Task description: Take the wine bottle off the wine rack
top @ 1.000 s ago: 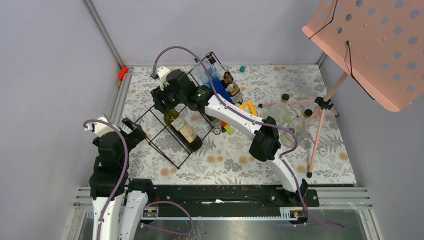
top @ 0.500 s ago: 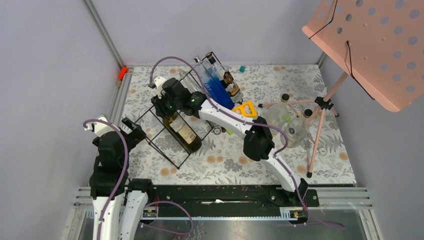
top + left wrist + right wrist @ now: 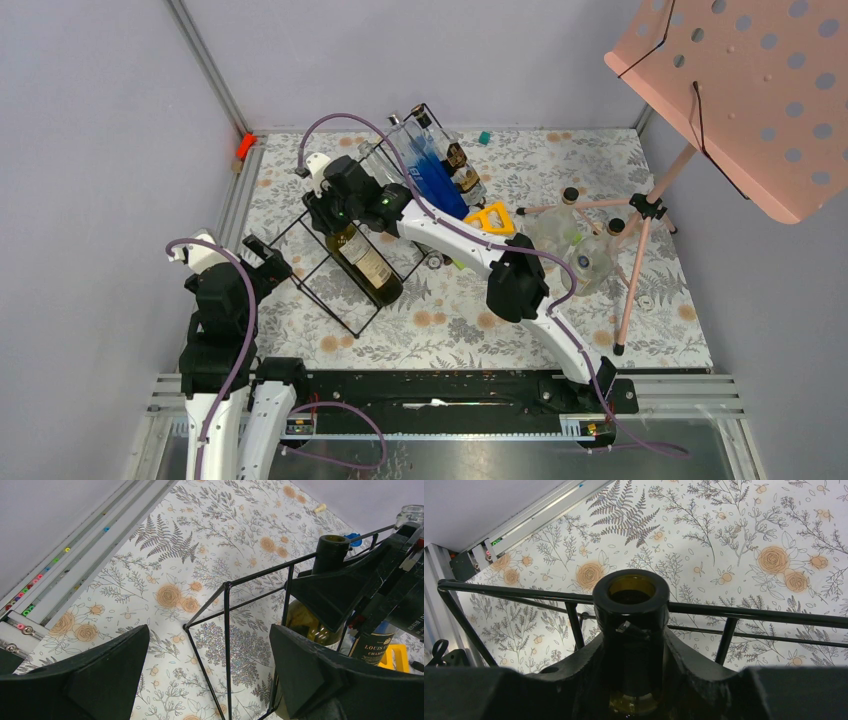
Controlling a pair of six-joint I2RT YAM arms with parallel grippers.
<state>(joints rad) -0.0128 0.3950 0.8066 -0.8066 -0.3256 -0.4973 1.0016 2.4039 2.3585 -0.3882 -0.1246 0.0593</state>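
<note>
The wine bottle [image 3: 367, 264], olive green with a cream label, lies slanted in the black wire wine rack [image 3: 322, 300], neck toward the back left. My right gripper [image 3: 335, 214] is at that neck. In the right wrist view its jaws [image 3: 631, 645] press both sides of the bottle's dark neck [image 3: 631, 600], just below the open mouth, with a rack bar [image 3: 749, 615] running behind. My left gripper [image 3: 262, 262] stands open at the rack's near left corner. In the left wrist view a rack wire [image 3: 226, 630] passes between its fingers, and the bottle [image 3: 305, 622] lies to the right.
A pink perforated music stand [image 3: 740, 90] on tripod legs [image 3: 640, 215] fills the right. A blue bottle [image 3: 430, 165] and other bottles lie at the rack's far end. A yellow object [image 3: 495, 215] and clear glass bottles [image 3: 580, 240] sit mid-table. An orange clip [image 3: 243, 146] marks the left rail.
My right gripper has moved down at the bottle's neck, and its jaws have closed in onto the neck. The left arm has stayed where it was.
</note>
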